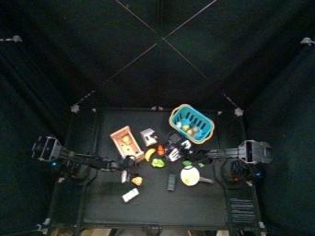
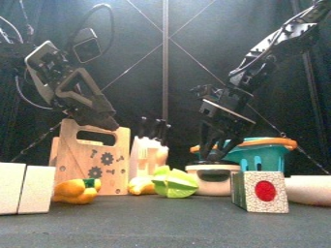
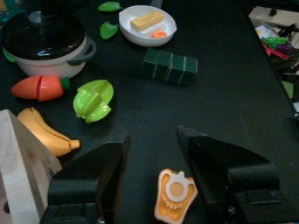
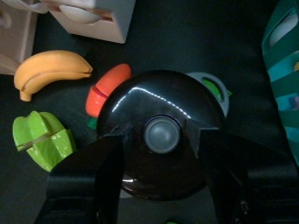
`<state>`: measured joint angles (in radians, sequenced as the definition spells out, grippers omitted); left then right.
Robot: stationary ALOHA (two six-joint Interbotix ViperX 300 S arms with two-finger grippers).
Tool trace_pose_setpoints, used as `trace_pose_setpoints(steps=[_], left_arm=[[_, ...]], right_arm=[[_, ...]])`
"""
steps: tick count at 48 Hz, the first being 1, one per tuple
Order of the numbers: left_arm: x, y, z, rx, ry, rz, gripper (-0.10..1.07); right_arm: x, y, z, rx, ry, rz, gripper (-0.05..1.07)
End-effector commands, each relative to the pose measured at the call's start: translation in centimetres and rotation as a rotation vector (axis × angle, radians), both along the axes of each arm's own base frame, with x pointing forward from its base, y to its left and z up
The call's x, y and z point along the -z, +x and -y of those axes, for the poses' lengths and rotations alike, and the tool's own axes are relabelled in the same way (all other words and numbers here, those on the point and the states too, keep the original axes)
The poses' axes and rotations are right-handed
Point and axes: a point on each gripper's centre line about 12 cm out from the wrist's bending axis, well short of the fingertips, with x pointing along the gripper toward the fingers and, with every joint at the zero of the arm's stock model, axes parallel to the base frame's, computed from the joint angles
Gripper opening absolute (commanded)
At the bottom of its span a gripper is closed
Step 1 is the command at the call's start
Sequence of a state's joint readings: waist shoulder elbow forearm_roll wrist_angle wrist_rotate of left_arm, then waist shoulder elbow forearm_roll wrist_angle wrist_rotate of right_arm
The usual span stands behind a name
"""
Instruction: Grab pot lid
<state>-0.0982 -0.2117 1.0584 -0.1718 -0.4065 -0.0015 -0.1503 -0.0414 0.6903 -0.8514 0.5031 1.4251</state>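
While the left tool (image 3: 149, 179) hangs with its jaws spread and empty above the counter (image 3: 222, 96), an orange-and-white toy (image 3: 174, 194) lies between them, a banana (image 3: 45, 131) sits at ten o'clock from it, and a green star-shaped fruit (image 3: 93, 98) at eleven. Farther toward twelve stands a dark green block (image 3: 170, 65), with a white bowl (image 3: 149, 24) beyond it. Over at the right, the right tool (image 4: 158, 179) hovers spread wide directly over the black pot lid (image 4: 162, 131), which sits on its pot; neither jaw visibly touches it. From the lid's knob (image 4: 162, 133), a red fruit (image 4: 107, 86) lies at ten o'clock.
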Motion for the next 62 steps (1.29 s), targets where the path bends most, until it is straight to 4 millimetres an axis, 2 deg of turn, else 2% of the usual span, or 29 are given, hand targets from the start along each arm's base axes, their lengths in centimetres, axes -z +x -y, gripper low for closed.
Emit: trace_pose_setpoints(steps=[1,8,17,24,45,62], left_arm=[[-0.5,0.4,0.1,0.002,0.001,0.023,0.84],[-0.5,0.4,0.1,0.001,0.0,0.021,0.84],[-0.5,0.3,0.1,0.001,0.0,0.021,0.84],[-0.5,0.4,0.1,0.001,0.0,0.023,0.84],[-0.5,0.3,0.1,0.0,-0.001,0.021,0.84],[-0.4,0.3,0.1,0.0,-0.001,0.02,0.84]], right_arm=[[-0.6,0.0,0.1,0.008,0.002,0.019,0.87],[-0.6,0.1,0.2,0.008,0.002,0.022,0.83],[-0.6,0.1,0.1,0.006,0.002,0.019,0.63],[-0.9,0.2,0.1,0.006,0.001,0.031,0.53],[-3.1,0.4,0.1,0.003,-0.016,0.087,0.52],[-3.2,0.4,0.2,0.002,-0.018,0.09,0.52]])
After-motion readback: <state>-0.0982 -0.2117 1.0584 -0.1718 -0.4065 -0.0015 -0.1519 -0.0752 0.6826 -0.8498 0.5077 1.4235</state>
